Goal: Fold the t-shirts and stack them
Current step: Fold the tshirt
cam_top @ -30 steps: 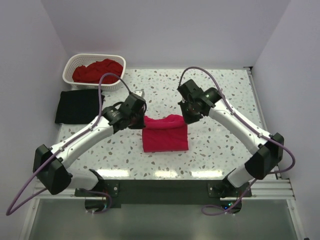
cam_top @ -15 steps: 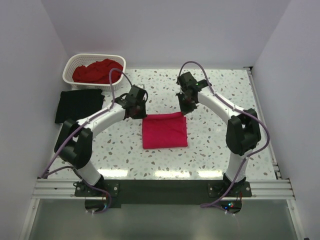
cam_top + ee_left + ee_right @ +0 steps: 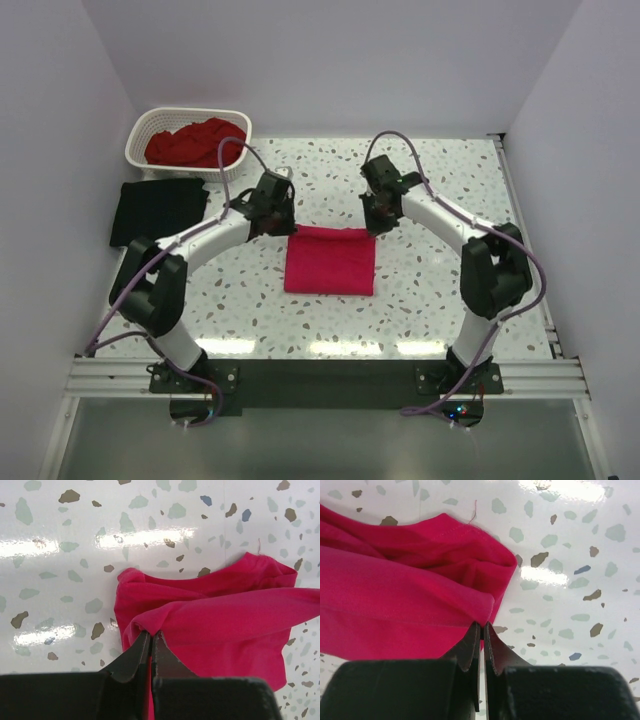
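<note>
The bright pinkish-red t-shirt (image 3: pixel 330 260) lies folded into a rectangle on the speckled table's middle. My left gripper (image 3: pixel 287 226) is shut on its far left corner; in the left wrist view the pinched fold (image 3: pixel 150 630) sits between the tips. My right gripper (image 3: pixel 371 224) is shut on its far right corner, and the right wrist view shows the fold (image 3: pixel 482 622) clamped in the tips. The black t-shirt (image 3: pixel 157 211) lies folded at the table's left edge. The darker red t-shirt (image 3: pixel 195 140) is bunched in the white basket (image 3: pixel 143 130).
The basket stands at the far left corner, behind the black shirt. White walls close in on the left, back and right. The arm bases stand on the rail at the near edge (image 3: pixel 320 375).
Both grippers carried the far edge of the pinkish-red shirt away from the bases, then lowered it. The shirt's far edge is still held up off the table.
</note>
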`<state>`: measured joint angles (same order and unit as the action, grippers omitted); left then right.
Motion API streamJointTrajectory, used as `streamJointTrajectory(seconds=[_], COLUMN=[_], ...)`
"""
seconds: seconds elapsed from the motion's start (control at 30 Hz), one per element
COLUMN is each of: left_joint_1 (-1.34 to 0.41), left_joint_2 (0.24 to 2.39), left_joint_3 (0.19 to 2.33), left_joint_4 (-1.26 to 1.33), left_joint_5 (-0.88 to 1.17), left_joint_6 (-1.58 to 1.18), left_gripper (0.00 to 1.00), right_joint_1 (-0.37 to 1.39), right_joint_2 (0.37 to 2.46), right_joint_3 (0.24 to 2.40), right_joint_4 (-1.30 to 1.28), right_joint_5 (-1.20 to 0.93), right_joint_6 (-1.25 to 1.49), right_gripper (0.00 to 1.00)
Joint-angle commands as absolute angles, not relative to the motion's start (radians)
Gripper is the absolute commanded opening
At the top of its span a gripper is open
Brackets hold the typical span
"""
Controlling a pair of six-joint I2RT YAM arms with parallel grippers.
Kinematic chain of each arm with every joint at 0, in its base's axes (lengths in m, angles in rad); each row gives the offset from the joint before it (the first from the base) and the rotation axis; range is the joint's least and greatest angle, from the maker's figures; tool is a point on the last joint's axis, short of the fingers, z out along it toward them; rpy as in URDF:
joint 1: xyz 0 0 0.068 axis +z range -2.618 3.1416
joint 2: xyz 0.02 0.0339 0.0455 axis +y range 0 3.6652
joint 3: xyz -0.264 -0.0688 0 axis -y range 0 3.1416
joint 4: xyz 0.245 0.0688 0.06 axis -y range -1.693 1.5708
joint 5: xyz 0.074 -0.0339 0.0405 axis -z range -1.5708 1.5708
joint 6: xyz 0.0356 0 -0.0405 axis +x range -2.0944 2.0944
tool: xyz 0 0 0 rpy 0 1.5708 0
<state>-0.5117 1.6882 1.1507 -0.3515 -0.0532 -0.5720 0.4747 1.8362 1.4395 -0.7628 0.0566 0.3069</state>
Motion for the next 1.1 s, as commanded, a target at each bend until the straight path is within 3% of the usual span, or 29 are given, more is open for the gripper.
streamJointTrajectory(seconds=[0.0, 0.33, 0.53, 0.63, 0.7, 0.73, 0.93, 1.07], left_joint_1=[-0.506, -0.511, -0.511, -0.511, -0.511, -0.511, -0.517, -0.538], left_joint_2=[1.602, 1.666, 1.752, 1.776, 1.775, 1.766, 1.553, 1.433], left_joint_3=[1.129, 1.126, 1.176, 1.201, 1.212, 1.212, 1.054, 0.919], left_joint_4=[-0.268, -0.216, -0.189, -0.176, -0.179, -0.189, -0.134, -0.023], left_joint_5=[-0.015, 0.015, -0.024, -0.031, -0.032, -0.034, -0.058, 0.029], left_joint_6=[-0.534, -0.522, -0.523, -0.519, -0.511, -0.509, -0.537, -0.519], left_gripper=[0.00, 0.01, 0.09, 0.18, 0.33, 0.41, 0.71, 0.75], right_joint_1=[0.469, 0.457, 0.433, 0.422, 0.419, 0.419, 0.420, 0.417], right_joint_2=[1.709, 1.690, 1.761, 1.779, 1.770, 1.761, 1.591, 1.484], right_joint_3=[1.416, 1.330, 1.299, 1.287, 1.299, 1.313, 1.273, 1.166], right_joint_4=[-0.742, -0.721, -0.655, -0.638, -0.655, -0.663, -0.598, -0.410], right_joint_5=[0.118, 0.192, 0.192, 0.203, 0.224, 0.236, 0.181, -0.042], right_joint_6=[0.344, 0.382, 0.397, 0.410, 0.416, 0.414, 0.370, 0.360], right_gripper=[0.00, 0.00, 0.00, 0.00, 0.10, 0.21, 0.51, 0.56])
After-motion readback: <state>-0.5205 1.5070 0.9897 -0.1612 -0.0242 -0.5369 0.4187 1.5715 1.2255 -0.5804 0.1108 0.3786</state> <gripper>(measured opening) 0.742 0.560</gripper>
